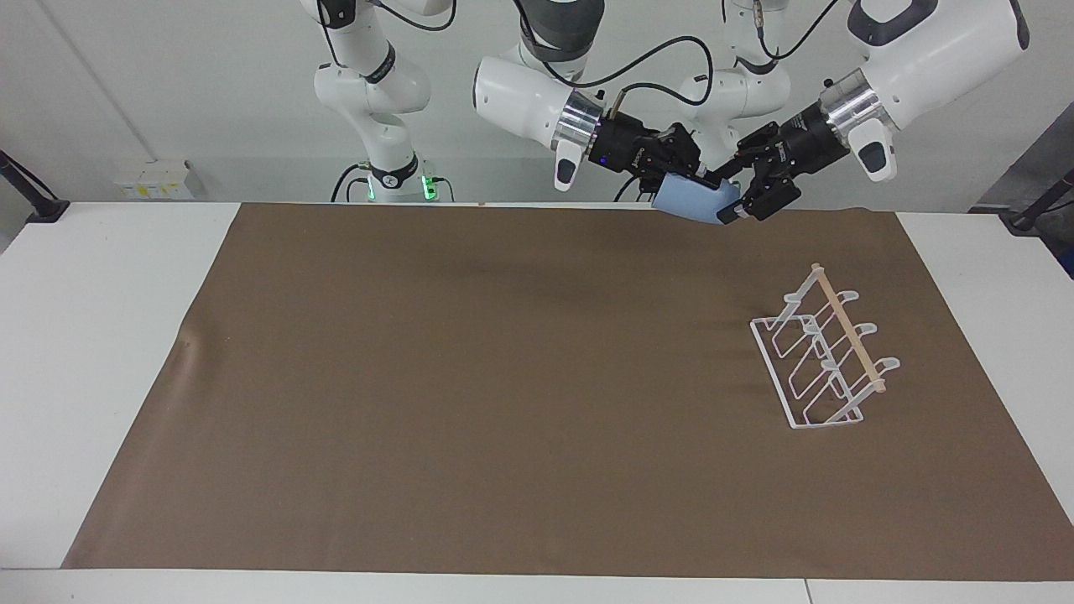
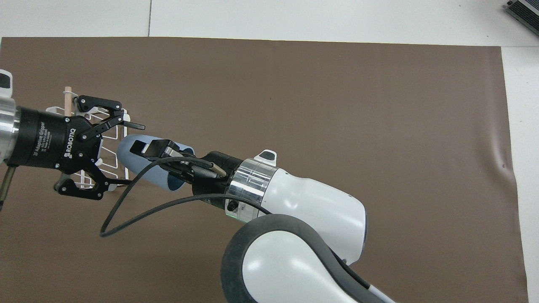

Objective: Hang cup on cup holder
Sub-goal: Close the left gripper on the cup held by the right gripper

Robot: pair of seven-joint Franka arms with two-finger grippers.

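Observation:
My right gripper (image 1: 684,172) is shut on the rim end of the light-blue cup (image 1: 692,201) and holds it on its side in the air, over the mat. In the overhead view one finger of the right gripper (image 2: 162,162) lies on the outside of the cup (image 2: 134,158) and the other inside its mouth. My left gripper (image 1: 732,195) is open, with its fingers either side of the cup's base end; it also shows in the overhead view (image 2: 132,154). The white wire cup holder (image 1: 826,356) with a wooden rod (image 2: 67,99) stands bare on the mat, toward the left arm's end.
A brown mat (image 1: 470,377) covers most of the white table (image 1: 101,335). A black cable (image 2: 126,206) loops down from the right wrist. A slight wrinkle (image 1: 189,344) marks the mat toward the right arm's end.

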